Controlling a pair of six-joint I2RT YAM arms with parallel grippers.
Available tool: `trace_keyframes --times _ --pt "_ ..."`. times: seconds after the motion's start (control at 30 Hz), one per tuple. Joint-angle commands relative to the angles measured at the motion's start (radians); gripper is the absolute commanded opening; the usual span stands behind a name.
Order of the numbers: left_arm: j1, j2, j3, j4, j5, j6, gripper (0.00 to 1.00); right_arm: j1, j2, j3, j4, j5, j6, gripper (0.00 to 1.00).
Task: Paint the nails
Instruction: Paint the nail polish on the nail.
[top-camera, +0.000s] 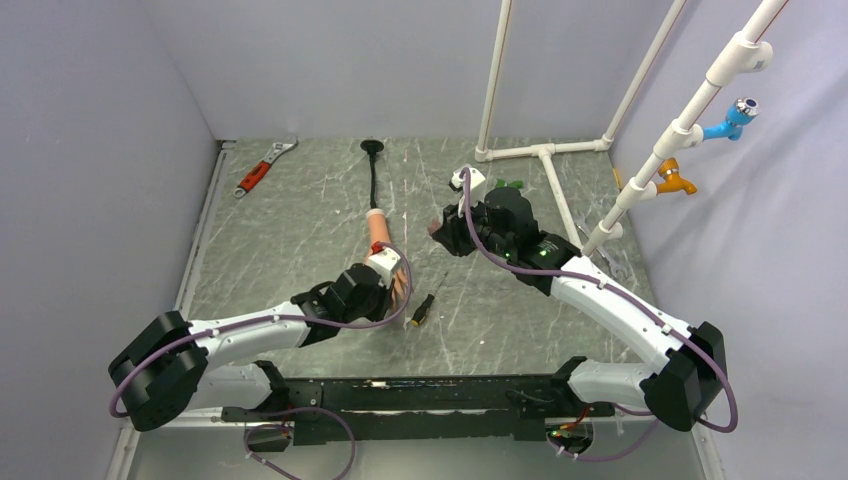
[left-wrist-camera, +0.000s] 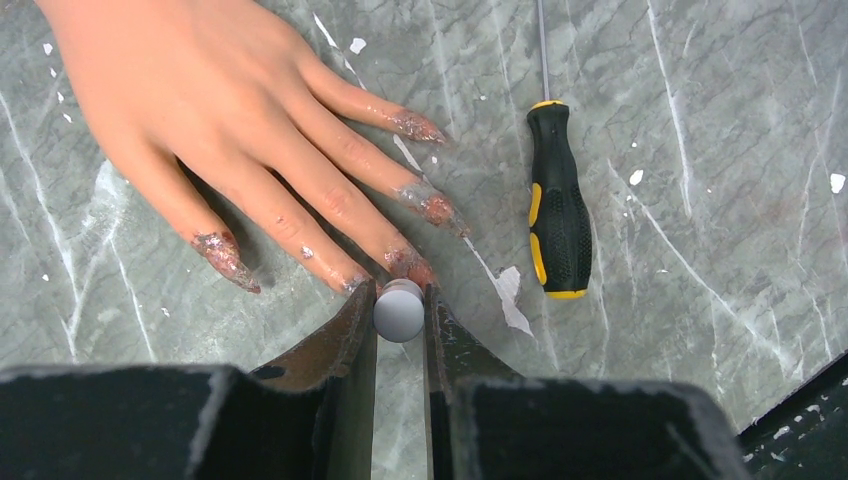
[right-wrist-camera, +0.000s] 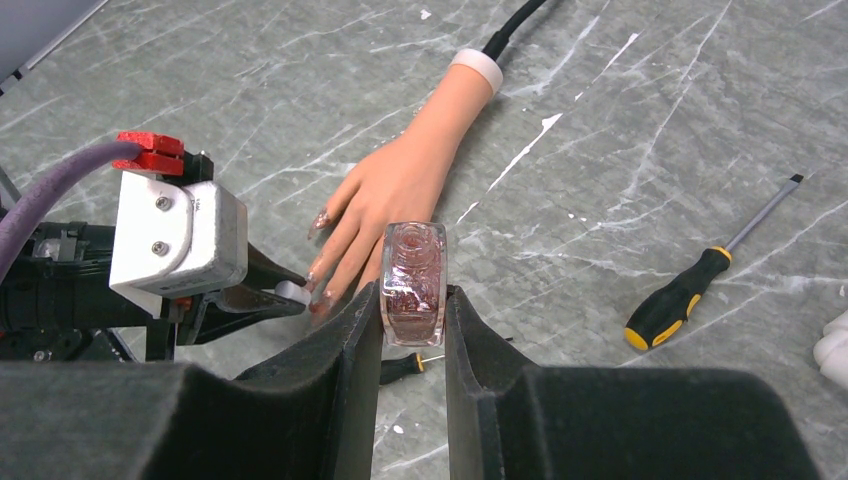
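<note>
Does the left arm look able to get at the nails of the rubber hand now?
Probably yes: the left gripper, shut on a small grey knob, sits right by the nails with nothing between; the screwdrivers lie aside.

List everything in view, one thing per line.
rubber hand: one, peach, lying flat on the table
nails: five, smeared with pinkish glitter, on its fingertips
screwdrivers: two, black and yellow, one beside the fingers
wrench: one, red and silver, table's far left
polish bottle: one, clear with pink polish, between the right gripper's fingers
brush cap: one, grey, at a fingertip
pipe frame: one, white, far right
table: one, grey-green marbled
left gripper: black, shut on brush cap
right gripper: black, shut on polish bottle
</note>
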Motion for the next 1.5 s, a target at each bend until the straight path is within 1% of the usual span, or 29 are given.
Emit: trace_keyframes --times 0.0,0.77,1.13,1.47 --pt "-0.005 0.003 0.043 0.002 -0.022 0.018 0.00 -0.004 -0.009 -0.001 0.045 0.006 0.003 0.00" --pt "-0.005 0.014 0.080 -0.022 -0.052 0.054 0.00 -0.004 -0.011 -0.001 0.040 0.005 0.002 0.00" --pt "-0.005 0.036 0.080 0.002 -0.001 0.047 0.00 -0.004 -0.007 0.005 0.037 0.005 0.001 0.00" --pt "-0.005 0.025 0.064 0.028 0.044 0.025 0.00 -0.004 -0.002 0.010 0.035 0.003 0.000 0.00"
